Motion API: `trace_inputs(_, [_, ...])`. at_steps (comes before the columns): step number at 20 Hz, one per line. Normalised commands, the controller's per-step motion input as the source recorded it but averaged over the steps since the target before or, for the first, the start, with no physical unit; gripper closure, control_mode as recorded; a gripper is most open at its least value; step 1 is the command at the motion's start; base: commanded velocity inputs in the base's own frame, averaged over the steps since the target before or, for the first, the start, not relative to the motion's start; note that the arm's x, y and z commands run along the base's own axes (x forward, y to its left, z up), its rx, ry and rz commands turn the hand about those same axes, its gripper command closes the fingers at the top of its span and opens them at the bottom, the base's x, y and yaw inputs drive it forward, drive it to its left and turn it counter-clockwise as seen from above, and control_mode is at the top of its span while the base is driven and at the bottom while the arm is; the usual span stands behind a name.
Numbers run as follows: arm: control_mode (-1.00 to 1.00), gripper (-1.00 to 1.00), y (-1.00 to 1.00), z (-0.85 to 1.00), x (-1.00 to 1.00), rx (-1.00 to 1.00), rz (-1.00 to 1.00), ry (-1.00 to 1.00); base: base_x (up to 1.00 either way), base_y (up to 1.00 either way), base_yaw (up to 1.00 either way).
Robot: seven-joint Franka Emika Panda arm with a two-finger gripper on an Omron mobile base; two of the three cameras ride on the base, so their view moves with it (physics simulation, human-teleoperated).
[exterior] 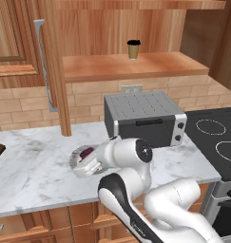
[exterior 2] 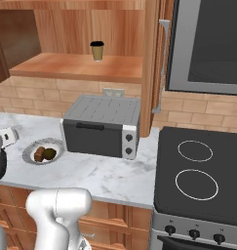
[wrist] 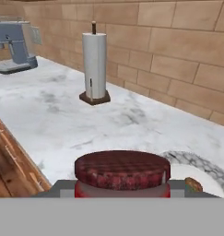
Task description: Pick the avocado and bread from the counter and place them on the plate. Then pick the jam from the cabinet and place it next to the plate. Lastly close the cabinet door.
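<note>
Hand view shows the gripper clamping the jam; right base view shows bread on the plate.

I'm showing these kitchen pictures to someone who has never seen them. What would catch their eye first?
Likely the red jam with its dark lid, held in the gripper low over the marble counter beside the plate, which already carries the bread and avocado. Next, the open cabinet above, a lone paper cup on its shelf.

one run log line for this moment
stage: placing jam | end effector: shut on jam, low beside plate | on plate: bread, avocado | cabinet door: open
</note>
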Motion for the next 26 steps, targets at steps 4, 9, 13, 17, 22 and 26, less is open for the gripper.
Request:
trace_inputs(4, [-1.0, 1.0, 0.3, -0.19, 0.47, 0.1, 0.02, -0.06, 0.0, 0.0, 0.0])
trace_inputs(9, [-1.0, 1.0, 0.32, -0.21, 0.35, 0.08, 0.01, -0.01, 0.0, 0.0, 0.0])
trace_inputs(13, [-1.0, 1.0, 0.25, -0.15, 0.08, 0.1, 0.02, 0.0, 0.0, 0.0, 0.0])
trace_inputs(17, [-1.0, 1.0, 0.02, -0.09, -0.32, 0.06, 0.0, -0.01, 0.0, 0.0, 0.0])
trace_inputs(22, [-1.0, 1.0, 0.04, -0.28, -0.57, 0.06, 0.0, -0.07, 0.0, 0.0, 0.0])
trace_inputs(26, [-1.0, 1.0, 0.12, -0.06, -0.09, 0.13, 0.0, -0.05, 0.0, 0.0, 0.0])
